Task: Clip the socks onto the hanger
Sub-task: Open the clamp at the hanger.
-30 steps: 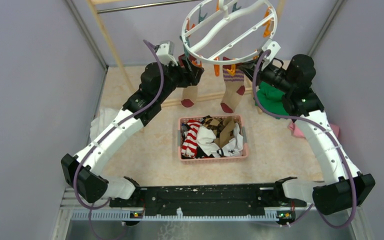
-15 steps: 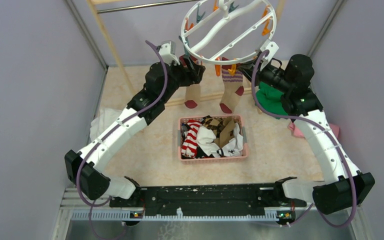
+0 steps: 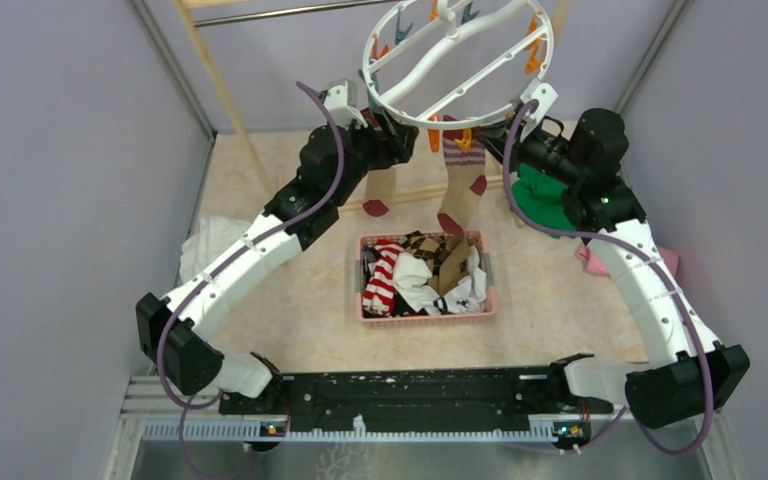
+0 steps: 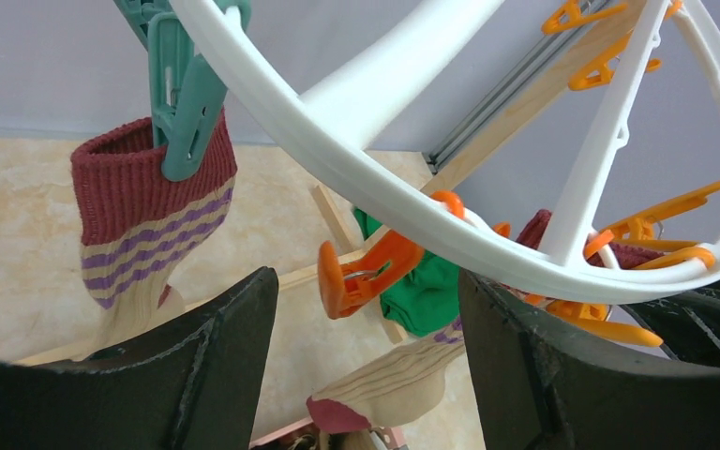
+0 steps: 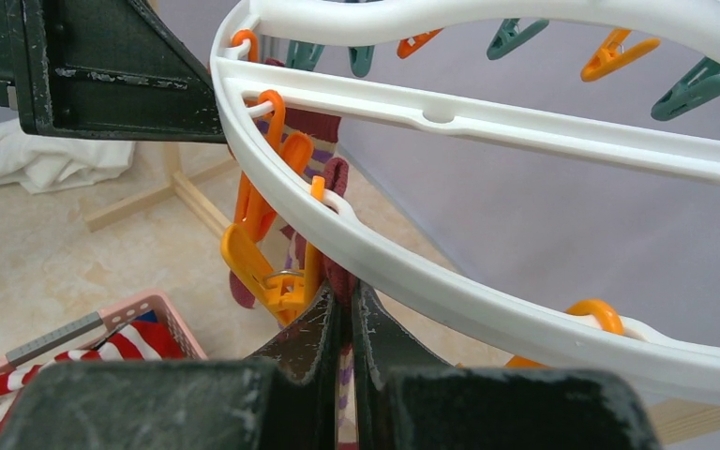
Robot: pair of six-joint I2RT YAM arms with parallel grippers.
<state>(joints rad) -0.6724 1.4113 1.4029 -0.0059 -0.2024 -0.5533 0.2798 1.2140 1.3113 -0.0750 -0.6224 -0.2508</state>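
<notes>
The white ring hanger (image 3: 457,60) hangs at the back, with orange and teal pegs. A tan sock with a maroon cuff (image 4: 145,216) hangs from a teal peg (image 4: 183,103); it also shows in the top view (image 3: 380,188). My left gripper (image 4: 366,281) is open, its jaws either side of an orange peg (image 4: 370,267) under the ring (image 4: 356,159). My right gripper (image 5: 347,295) is shut on the maroon cuff of a second matching sock (image 5: 336,183), just under the rim beside an orange peg (image 5: 262,267). That sock hangs down in the top view (image 3: 460,185).
A pink basket (image 3: 425,318) with several loose socks, one red-and-white striped (image 3: 385,275), stands on the floor mid-table. A green cloth (image 3: 545,200) lies behind the right arm, a white cloth (image 3: 205,240) at the left. A wooden rack frame (image 3: 225,95) stands behind.
My left arm has moved slightly to the right, its open gripper staying under the ring. The hanger and socks have swung slightly. The right gripper has held still.
</notes>
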